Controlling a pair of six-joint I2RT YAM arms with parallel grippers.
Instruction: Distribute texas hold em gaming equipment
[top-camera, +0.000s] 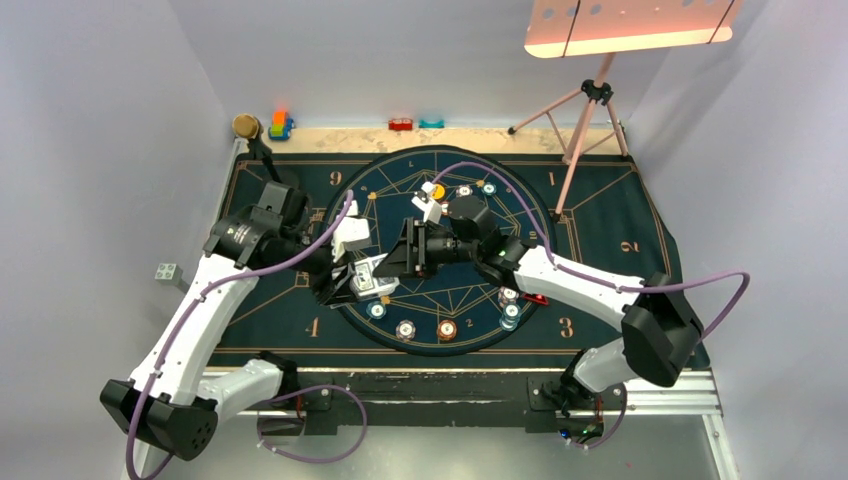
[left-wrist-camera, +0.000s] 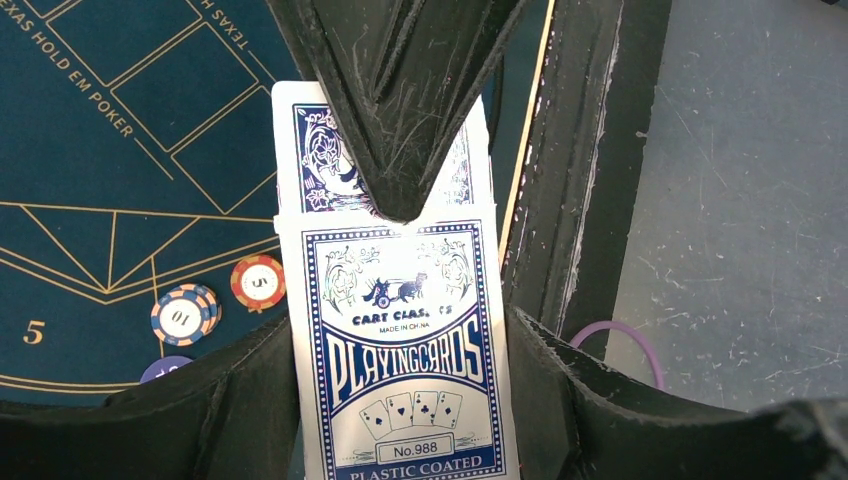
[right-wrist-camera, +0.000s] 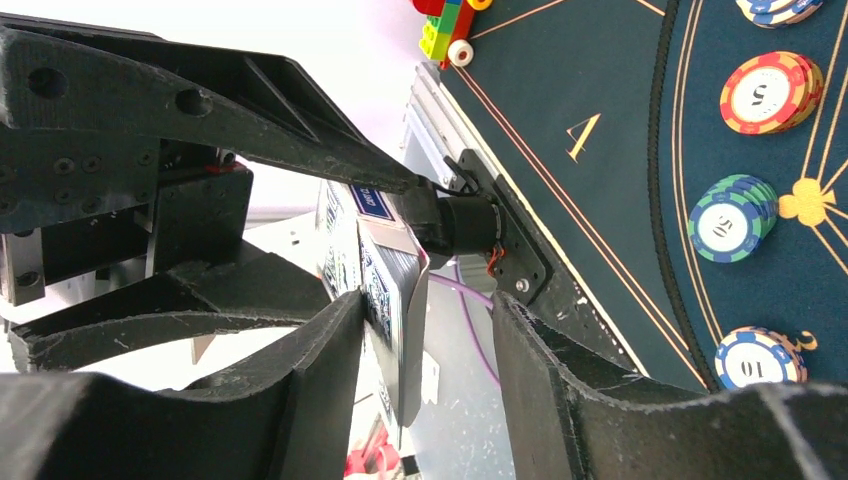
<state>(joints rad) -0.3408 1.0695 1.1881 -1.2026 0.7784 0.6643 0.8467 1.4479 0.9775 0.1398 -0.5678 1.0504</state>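
Blue-and-white playing-card box above the mat — striped chip stacks ring its circle.

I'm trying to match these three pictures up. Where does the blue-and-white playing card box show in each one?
Top external: the card box is small, left of the mat's centre, where the two arms meet.
Left wrist: the card box fills the lower middle, facing the camera.
Right wrist: the card box is seen edge-on, left of centre.
Shared landmark: the dark-blue poker mat.
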